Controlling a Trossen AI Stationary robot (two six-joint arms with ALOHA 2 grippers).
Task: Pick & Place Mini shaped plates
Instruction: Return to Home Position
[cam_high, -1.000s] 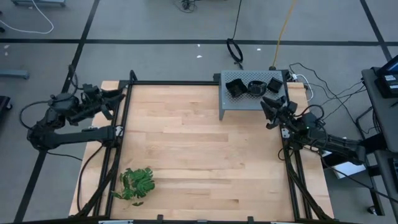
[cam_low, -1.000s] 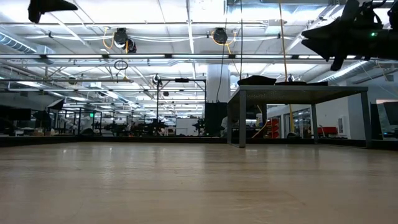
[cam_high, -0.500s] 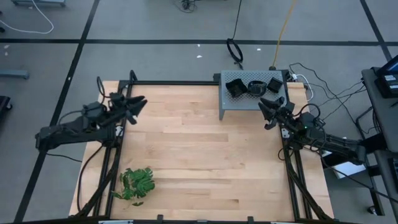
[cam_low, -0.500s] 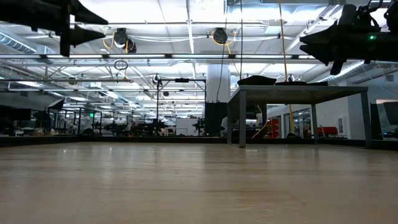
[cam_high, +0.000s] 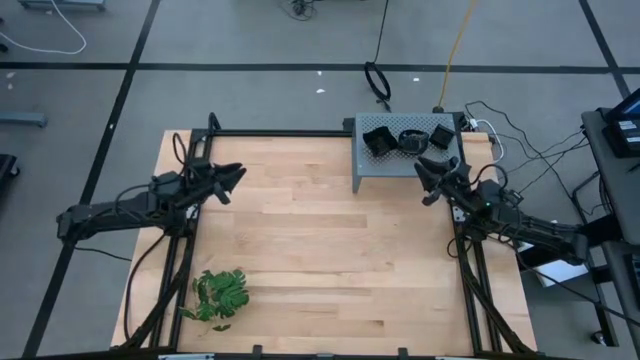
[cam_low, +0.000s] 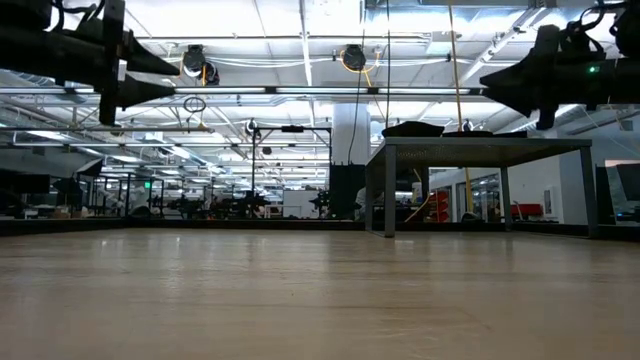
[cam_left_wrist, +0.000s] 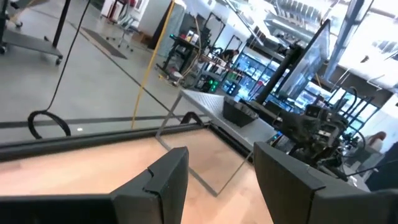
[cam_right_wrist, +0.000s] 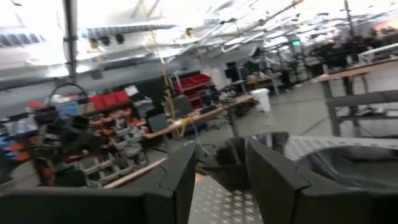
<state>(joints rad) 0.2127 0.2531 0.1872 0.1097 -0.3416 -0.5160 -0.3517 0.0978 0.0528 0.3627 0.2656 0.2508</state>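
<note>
Pale wood table (cam_high: 320, 250) seen from above: no dish lies on it, only a green sprig (cam_high: 218, 295) far from the grey perforated shelf (cam_high: 400, 165), at the opposite corner. The mini shaped plates (cam_high: 410, 139) sit in small black stacks on top of the shelf. Placing looks finished; what seems left is parking the arms. The right gripper (cam_high: 425, 181) hangs just beside the shelf's near edge, fingers spread and empty. The left gripper (cam_high: 232, 182) hovers well away from the shelf, across the table, also spread and empty.

From table height, the shelf stands like a low bench with dark plates on its top; both grippers hang above the shelf's height, one to each side.

Past the left wrist's parted fingers (cam_left_wrist: 163, 180) the shelf and its plates lie far ahead.

Past the right wrist's parted fingers (cam_right_wrist: 175, 177) the shelf's perforated top runs right underneath, with a glossy black plate (cam_right_wrist: 221, 163) close ahead, untouched.
</note>
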